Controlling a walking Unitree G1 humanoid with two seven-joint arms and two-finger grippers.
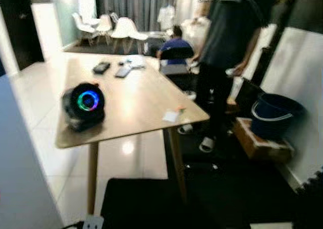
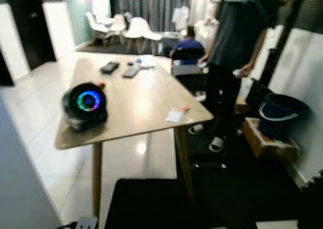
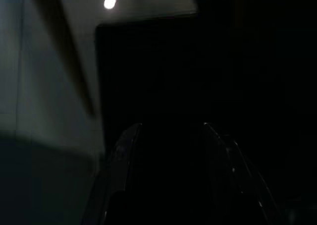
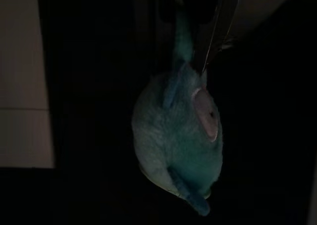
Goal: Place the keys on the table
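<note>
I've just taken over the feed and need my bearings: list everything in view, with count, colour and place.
Table: one, light wood, ahead in the head views.
Speaker: one, black with a glowing ring, table's near left end.
Paper slip: one, white, table's near right edge.
Small dark items: a few, far end of the table, too blurred to name.
Chairs: several, white, far back of the room.
Bucket: one, dark blue, on a cardboard box at right, by the wall.
Mat: one, black, floor below the table's near end.
People: one standing right of the table; one seated behind it.
Plush toy: one, teal, hanging from the right gripper.
Left gripper: dark, hanging idle.
</note>
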